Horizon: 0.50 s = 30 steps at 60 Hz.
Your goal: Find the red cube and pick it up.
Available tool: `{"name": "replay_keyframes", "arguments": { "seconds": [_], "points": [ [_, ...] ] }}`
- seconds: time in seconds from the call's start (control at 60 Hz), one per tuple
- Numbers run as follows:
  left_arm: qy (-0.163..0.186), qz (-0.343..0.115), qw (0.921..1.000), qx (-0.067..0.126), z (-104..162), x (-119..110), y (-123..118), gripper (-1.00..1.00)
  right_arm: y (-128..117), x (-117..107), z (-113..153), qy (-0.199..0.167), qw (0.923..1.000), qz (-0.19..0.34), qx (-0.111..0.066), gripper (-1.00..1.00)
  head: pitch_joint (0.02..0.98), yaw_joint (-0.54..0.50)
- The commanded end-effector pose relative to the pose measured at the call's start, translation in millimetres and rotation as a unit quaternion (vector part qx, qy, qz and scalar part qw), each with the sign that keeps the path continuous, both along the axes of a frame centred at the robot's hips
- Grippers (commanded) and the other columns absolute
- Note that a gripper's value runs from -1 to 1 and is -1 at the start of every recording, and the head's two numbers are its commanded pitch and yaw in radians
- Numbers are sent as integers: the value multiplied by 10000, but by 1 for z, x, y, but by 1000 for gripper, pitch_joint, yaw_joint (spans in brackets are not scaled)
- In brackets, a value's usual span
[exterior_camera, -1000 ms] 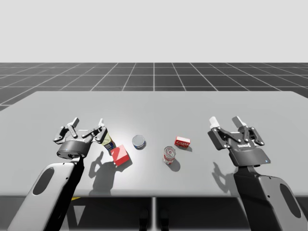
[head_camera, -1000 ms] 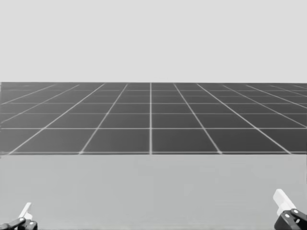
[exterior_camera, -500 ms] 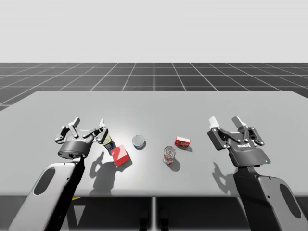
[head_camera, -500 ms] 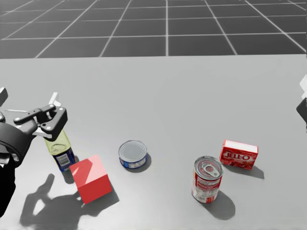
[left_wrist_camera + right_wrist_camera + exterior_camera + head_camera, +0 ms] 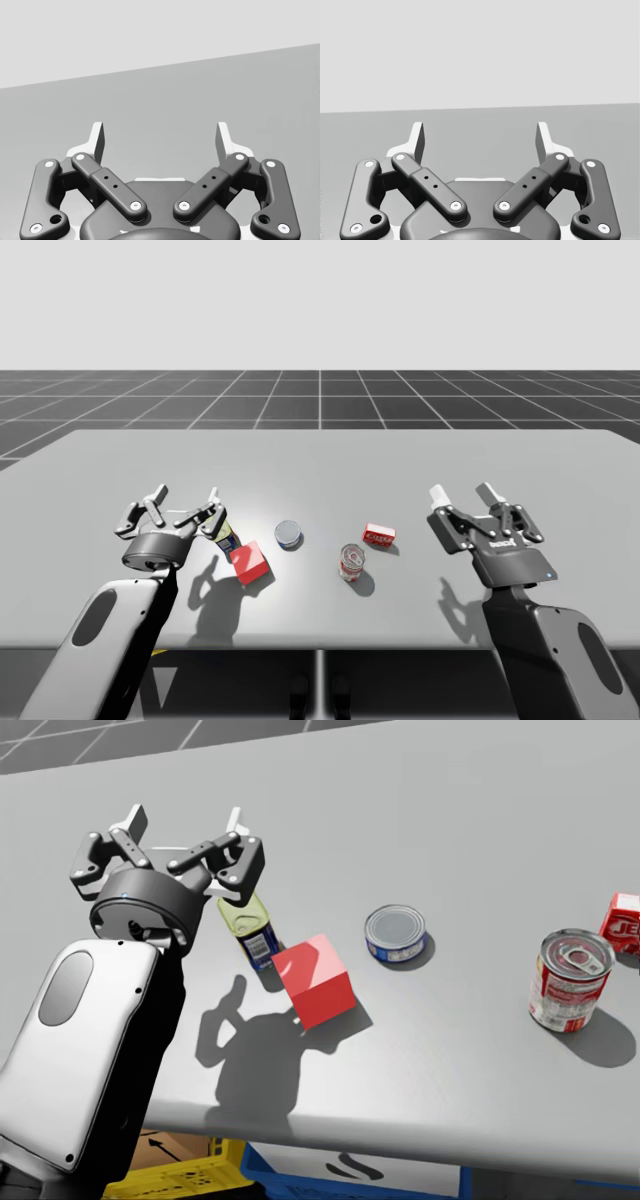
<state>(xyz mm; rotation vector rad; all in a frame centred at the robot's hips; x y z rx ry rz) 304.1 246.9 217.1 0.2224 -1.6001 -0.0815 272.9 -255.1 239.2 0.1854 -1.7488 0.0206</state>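
Cube found; reach is next. Red cube [image 5: 316, 980] sits near the bench [image 5: 450, 1050] front edge, left of centre, just beside a small bottle [image 5: 252, 932]. Left hand [image 5: 183, 825] is wide open and empty, near the bottle. Right hand [image 5: 461, 492] is likewise open and empty. Next move, I'd say: left hand drops astride the cube, clear of the bottle.

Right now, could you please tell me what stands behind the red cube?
A small blue-labelled bottle stands behind the red cube, by my open left gripper. The cube covers the bottle's lower edge, so I cannot tell whether they touch.
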Motion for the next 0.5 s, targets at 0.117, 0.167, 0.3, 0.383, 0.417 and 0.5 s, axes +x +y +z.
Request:
{"name": "replay_keyframes", "arguments": {
  "seconds": [0.117,0.167,0.3,0.383,0.417,0.5],
  "points": [
    [57,-226,9993,-306,3,-5,-6,-1000,1,0,-2,53,10000,21,-5,-1000,893,284],
    [75,-317,9986,-416,5,-6,-7,-1000,1,0,-2,55,10000,20,-9,-1000,889,278],
    [285,-696,9957,-542,9,-18,-9,-1000,1,-1,-3,59,9999,-28,-94,-1000,886,269],
    [343,-1062,9930,-396,13,-33,-8,-1000,2,-1,-3,72,9999,-16,-82,-1000,887,273],
    [367,-1230,9911,-355,13,-40,-6,-1000,2,-1,-3,74,9999,-15,-86,-1000,886,273],
    [375,-1559,9865,-342,10,-54,-2,-1000,3,0,-3,98,9999,-16,-80,-1000,884,271]
  ]
}}
